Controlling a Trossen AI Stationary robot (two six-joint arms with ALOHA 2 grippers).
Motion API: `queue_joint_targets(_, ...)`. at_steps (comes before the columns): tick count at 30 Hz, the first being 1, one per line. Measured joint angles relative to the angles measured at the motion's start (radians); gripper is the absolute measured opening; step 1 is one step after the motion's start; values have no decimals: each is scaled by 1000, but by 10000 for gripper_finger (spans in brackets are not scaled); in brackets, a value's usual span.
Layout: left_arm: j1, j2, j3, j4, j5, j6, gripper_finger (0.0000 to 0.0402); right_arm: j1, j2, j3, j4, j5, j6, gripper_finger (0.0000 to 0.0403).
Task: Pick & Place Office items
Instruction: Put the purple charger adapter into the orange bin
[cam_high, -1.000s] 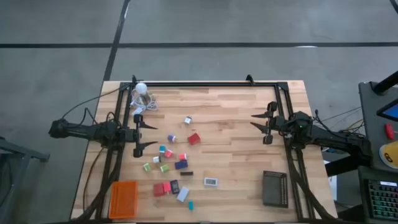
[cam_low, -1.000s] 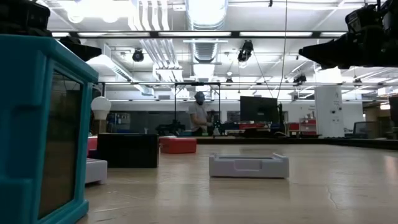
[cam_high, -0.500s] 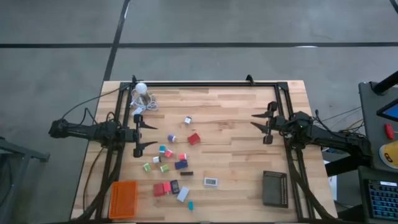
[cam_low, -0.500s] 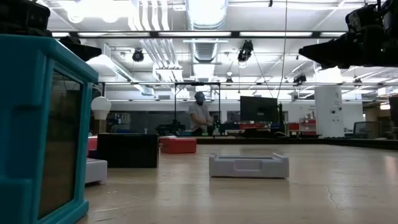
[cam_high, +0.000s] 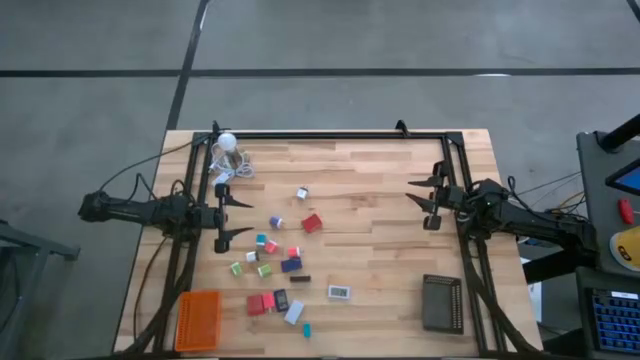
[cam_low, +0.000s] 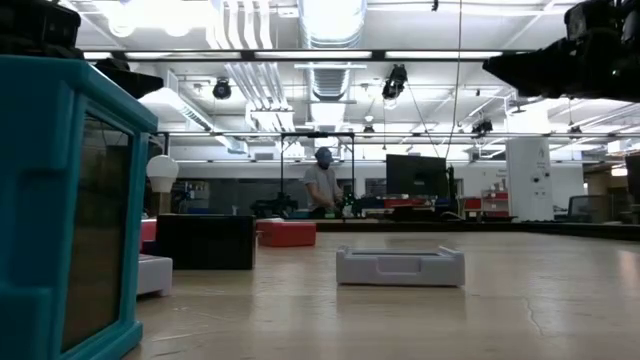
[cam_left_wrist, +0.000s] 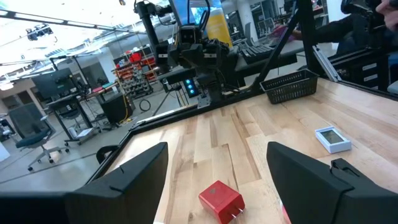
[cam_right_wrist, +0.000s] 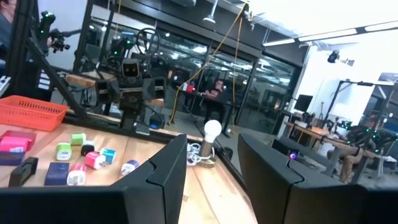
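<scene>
Worktop (cam_high: 380, 170): wooden, framed by black rails.
Office items (cam_high: 282, 265): scattered left of centre, none held.
Left end effector (cam_high: 238, 216): fingers wide apart, empty, beside the items.
Right end effector (cam_high: 420, 196): fingers parted, empty, well apart from them.

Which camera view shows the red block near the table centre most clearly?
The left wrist view: the red block sits close, between that arm's fingers. The high view shows it tiny. The low view shows only a far red shape, perhaps it; the right wrist view does not show it.
</scene>
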Motion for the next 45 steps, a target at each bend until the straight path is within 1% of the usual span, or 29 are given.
queue_joint_targets(9, 0, 0, 0, 0, 0, 0, 275, 0, 2, 0, -14, 0, 56, 139)
queue_joint_targets(14, 0, 0, 0, 0, 0, 0, 275, 0, 72, -1, -13, 0, 38, 139)
queue_joint_targets(20, 0, 0, 0, 0, 0, 0, 275, 0, 107, -1, -8, 0, 45, 139)
queue_joint_targets(28, 0, 0, 0, 0, 0, 0, 275, 0, 126, -1, -13, 1, 38, 139)
queue_joint_targets(33, 0, 0, 0, 0, 0, 0, 275, 0, 127, -1, -13, 0, 68, 139)
queue_joint_targets(45, 0, 0, 0, 0, 0, 0, 275, 0, 127, -1, -12, 0, 57, 139)
